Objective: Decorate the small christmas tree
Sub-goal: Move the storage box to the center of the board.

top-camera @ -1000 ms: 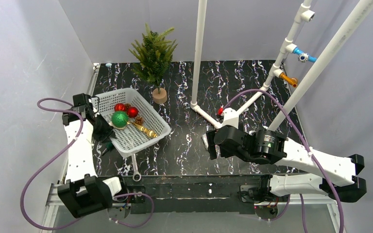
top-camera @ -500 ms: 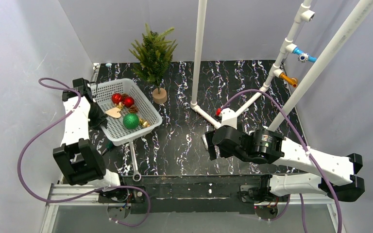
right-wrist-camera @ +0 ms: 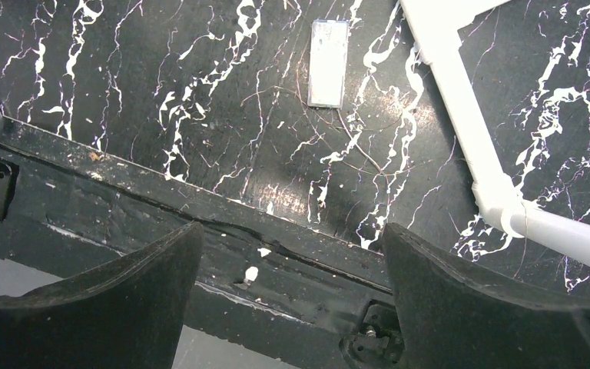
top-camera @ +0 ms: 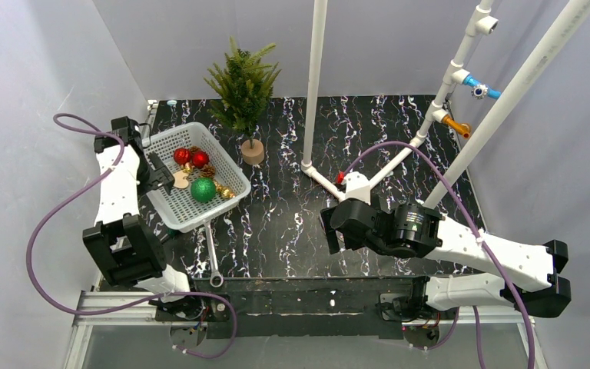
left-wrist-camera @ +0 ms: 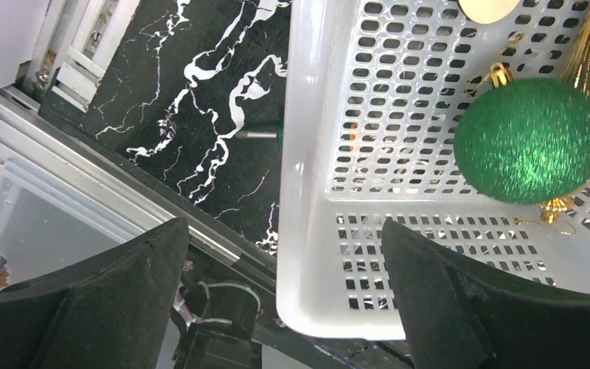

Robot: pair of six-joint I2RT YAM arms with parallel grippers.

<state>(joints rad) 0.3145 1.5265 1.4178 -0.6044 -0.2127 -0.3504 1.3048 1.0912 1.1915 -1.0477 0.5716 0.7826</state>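
Two arms flank a black, white-veined surface (top-camera: 292, 138). At far left the left pincer (left-wrist-camera: 283, 227) hangs with its dark fingers (left-wrist-camera: 115, 307) spread wide, gripping nothing. The near corner of a white perforated basket (top-camera: 170, 211) sits in the gap between them. The left finger stands clear of the basket wall, but the right one overlaps the basket, so contact there cannot be judged. From above, this pincer is largely lost against the arm and the basket's left rim.

A thin metal shaft (left-wrist-camera: 257, 134) with a green end pokes out from under the basket wall, and the rest of it is hidden. In the basket lie two red balls (top-camera: 180, 156), a tan disc (top-camera: 178, 179) cut off at the top of the wrist view, a green glitter ball (left-wrist-camera: 530, 138) and a gold ornament (top-camera: 227, 192) partly behind it. A wrench (top-camera: 213, 261) lies nearer the arms, its far end reaching the basket.

The small christmas tree (top-camera: 243, 84) stands upright at the back of the surface, just beyond the basket's far right corner, on a round tan base (top-camera: 252, 151).

Right of the tree rises a white pipe frame (top-camera: 313, 84), its top out of frame. The right pincer (right-wrist-camera: 292, 229) hovers over the near edge of the surface, fingers wide and empty. A small silvery rectangle (right-wrist-camera: 328, 63) lies beyond it, and what it is cannot be made out.
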